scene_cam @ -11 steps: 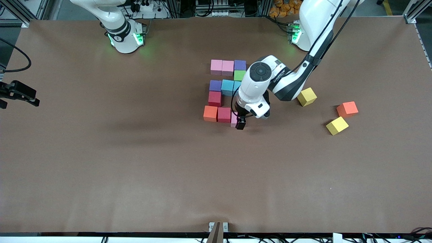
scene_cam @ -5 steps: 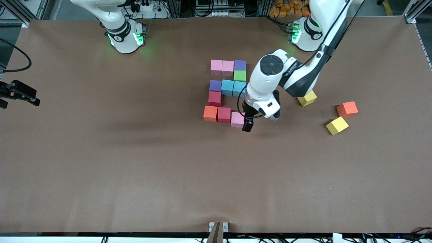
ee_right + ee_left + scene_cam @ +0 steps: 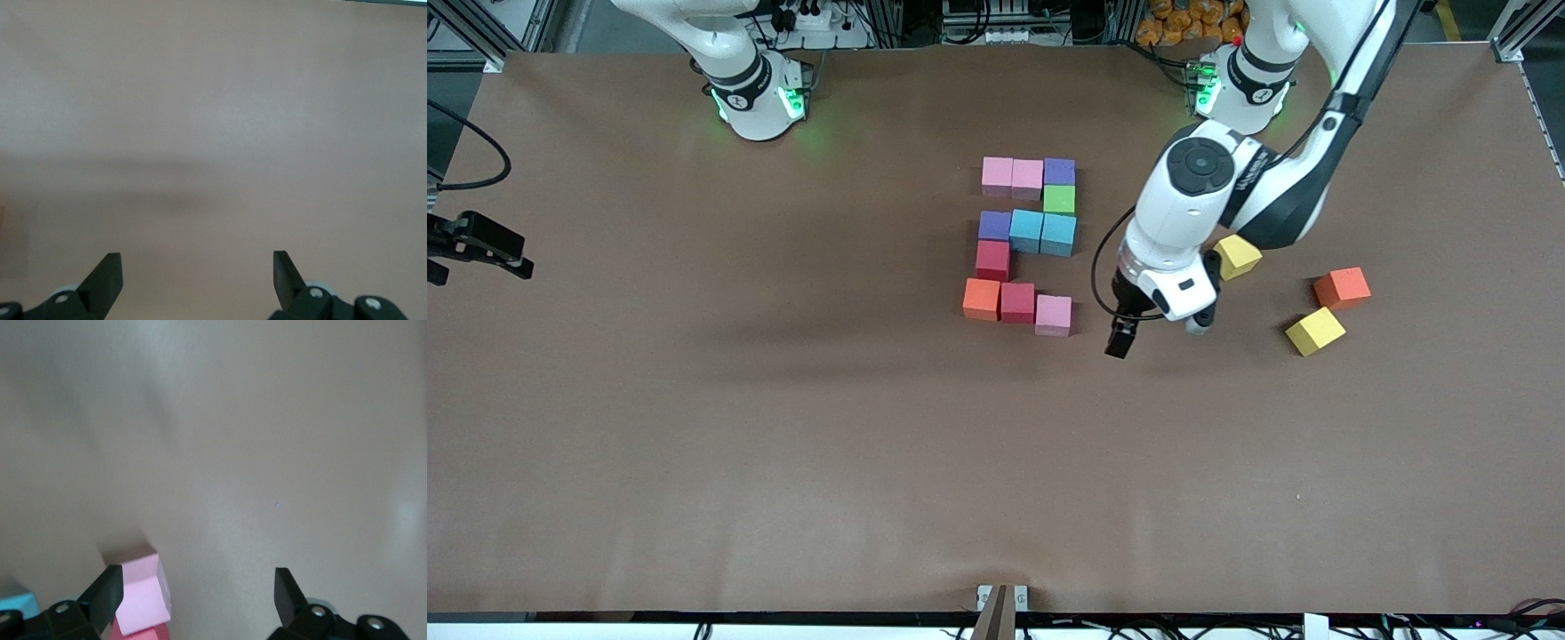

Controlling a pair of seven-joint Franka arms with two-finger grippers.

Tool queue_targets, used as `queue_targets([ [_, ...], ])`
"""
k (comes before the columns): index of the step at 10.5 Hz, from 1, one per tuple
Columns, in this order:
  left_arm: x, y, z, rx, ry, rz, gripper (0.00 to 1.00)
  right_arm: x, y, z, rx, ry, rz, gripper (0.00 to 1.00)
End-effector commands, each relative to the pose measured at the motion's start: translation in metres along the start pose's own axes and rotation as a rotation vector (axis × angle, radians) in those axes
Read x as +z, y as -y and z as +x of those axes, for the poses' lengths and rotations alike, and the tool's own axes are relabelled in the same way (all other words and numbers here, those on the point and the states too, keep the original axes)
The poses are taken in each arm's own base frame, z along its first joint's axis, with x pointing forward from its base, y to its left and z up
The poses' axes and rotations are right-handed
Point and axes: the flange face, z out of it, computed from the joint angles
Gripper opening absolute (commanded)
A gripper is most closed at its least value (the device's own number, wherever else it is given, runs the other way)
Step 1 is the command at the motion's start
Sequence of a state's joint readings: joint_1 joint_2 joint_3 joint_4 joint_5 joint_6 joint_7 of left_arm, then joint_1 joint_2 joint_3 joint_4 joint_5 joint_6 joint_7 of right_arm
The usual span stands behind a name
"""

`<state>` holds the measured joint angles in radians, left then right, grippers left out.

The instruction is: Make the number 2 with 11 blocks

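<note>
Eleven blocks lie together as a blocky number 2 (image 3: 1026,230). Its farthest row is pink (image 3: 997,175), pink and purple (image 3: 1059,171). A green block (image 3: 1059,199) links that row to a purple, blue, blue row. A red block (image 3: 992,260) links down to the nearest row of orange (image 3: 982,299), red and pink (image 3: 1053,315). My left gripper (image 3: 1158,333) hangs open and empty over bare table beside that pink block (image 3: 141,597), toward the left arm's end. The right arm waits, its gripper (image 3: 197,267) open over bare table.
Three loose cubes lie toward the left arm's end of the table. One yellow cube (image 3: 1236,255) is partly hidden by the left arm. Nearby are an orange-red cube (image 3: 1342,287) and a second yellow cube (image 3: 1314,331).
My left gripper has drawn away from the pink block at the end of the nearest row, toward the left arm's end of the table. The block stays in place.
</note>
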<state>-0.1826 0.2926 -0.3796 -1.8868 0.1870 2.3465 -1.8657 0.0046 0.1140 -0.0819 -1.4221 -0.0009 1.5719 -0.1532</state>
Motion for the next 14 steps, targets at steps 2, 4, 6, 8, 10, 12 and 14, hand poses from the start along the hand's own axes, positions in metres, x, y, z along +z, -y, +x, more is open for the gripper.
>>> queue_targets([
  [2, -0.047, -0.005, 0.019, 0.115, -0.048, 0.067, 1.00, -0.002, 0.007, -0.001, -0.015, 0.003, 0.015, 1.00],
  [4, -0.075, -0.007, 0.027, 0.200, -0.003, 0.111, 1.00, -0.001, 0.007, -0.001, -0.018, 0.009, 0.016, 1.00],
  [6, -0.106, -0.015, 0.051, 0.275, 0.008, 0.122, 1.00, 0.001, 0.007, -0.002, -0.022, 0.015, 0.017, 1.00],
  [8, -0.137, -0.020, 0.078, 0.359, 0.048, 0.157, 1.00, 0.007, 0.005, -0.004, -0.019, 0.027, 0.020, 1.00],
  [10, -0.170, -0.025, 0.105, 0.478, 0.047, 0.133, 1.00, 0.010, 0.005, -0.009, -0.019, 0.033, 0.022, 1.00],
  [12, -0.193, -0.026, 0.123, 0.606, 0.040, 0.115, 1.00, 0.010, 0.005, -0.013, -0.019, 0.032, 0.025, 1.00],
  [14, -0.226, -0.015, 0.158, 0.874, 0.034, 0.076, 1.00, 0.011, 0.004, -0.014, -0.017, 0.034, 0.025, 1.00],
])
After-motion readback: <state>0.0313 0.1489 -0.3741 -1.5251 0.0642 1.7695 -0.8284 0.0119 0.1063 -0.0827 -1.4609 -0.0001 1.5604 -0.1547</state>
